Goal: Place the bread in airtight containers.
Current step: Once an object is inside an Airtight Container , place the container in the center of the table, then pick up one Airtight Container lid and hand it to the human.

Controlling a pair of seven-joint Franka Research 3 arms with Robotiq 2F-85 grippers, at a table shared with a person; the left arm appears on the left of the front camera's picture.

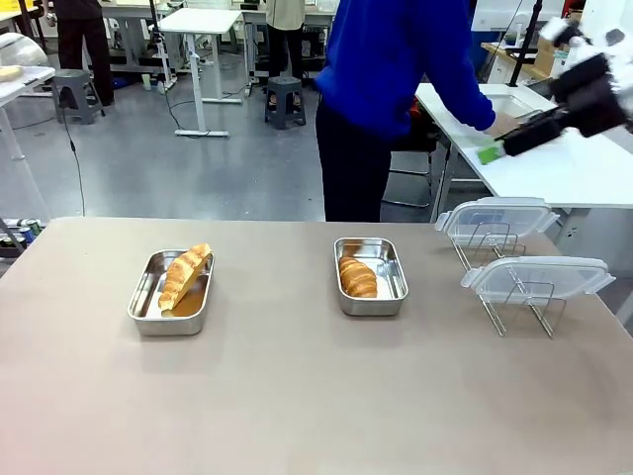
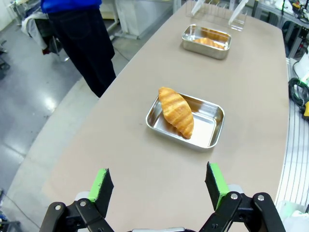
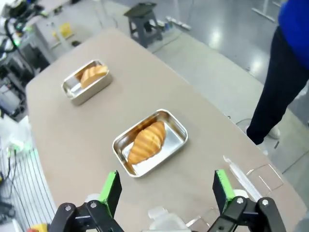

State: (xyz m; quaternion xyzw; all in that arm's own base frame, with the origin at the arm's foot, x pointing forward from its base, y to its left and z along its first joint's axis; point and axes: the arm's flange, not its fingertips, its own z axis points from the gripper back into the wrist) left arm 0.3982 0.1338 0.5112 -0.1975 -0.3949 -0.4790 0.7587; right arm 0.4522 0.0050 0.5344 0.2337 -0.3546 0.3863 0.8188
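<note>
Two steel containers sit on the table. In the left container (image 1: 168,325) one croissant (image 1: 185,275) leans tilted, its end up on the rim. The other croissant (image 1: 357,278) lies flat in the right container (image 1: 371,305). My left gripper (image 2: 158,186) hangs open above the table's end, short of the near container (image 2: 211,121) and its croissant (image 2: 176,112). My right gripper (image 3: 167,189) is open too, held high, away from its container (image 3: 176,130) and croissant (image 3: 146,141). In the front view the right gripper (image 1: 490,152) is raised at the upper right.
Two clear clip lids (image 1: 495,220) (image 1: 537,277) rest on wire racks at the table's right side. A person in a blue top (image 1: 391,59) stands at the far edge, turned toward a white side table (image 1: 574,168). The beige table (image 1: 297,396) is bare in front.
</note>
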